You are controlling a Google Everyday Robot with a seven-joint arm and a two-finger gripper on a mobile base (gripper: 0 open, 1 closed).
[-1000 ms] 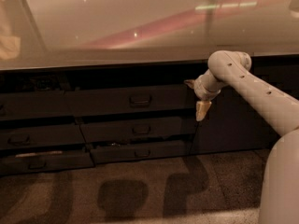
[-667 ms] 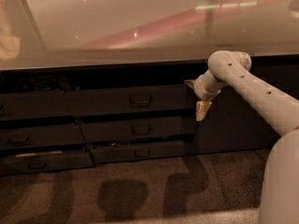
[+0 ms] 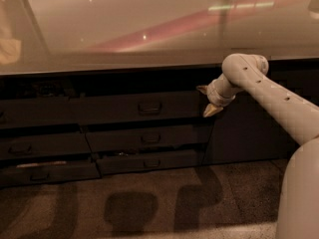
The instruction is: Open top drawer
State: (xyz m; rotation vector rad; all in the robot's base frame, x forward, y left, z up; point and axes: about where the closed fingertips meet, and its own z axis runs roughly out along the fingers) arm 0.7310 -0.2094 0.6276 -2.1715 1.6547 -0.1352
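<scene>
No text readable on the gripper (image 3: 206, 102) beside the top drawer (image 3: 112, 108)

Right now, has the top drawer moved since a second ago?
No. The top drawer keeps its handle above the lower drawer's handle; end effector at its right end.

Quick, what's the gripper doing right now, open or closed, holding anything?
Gripper: open, fingers spread, holding nothing, at the right end of the top drawer front.

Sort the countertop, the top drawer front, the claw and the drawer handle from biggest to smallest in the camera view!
1. countertop
2. top drawer front
3. claw, at that drawer's right end
4. drawer handle, only slightly smaller than the claw, so that ranking is unsure.
</scene>
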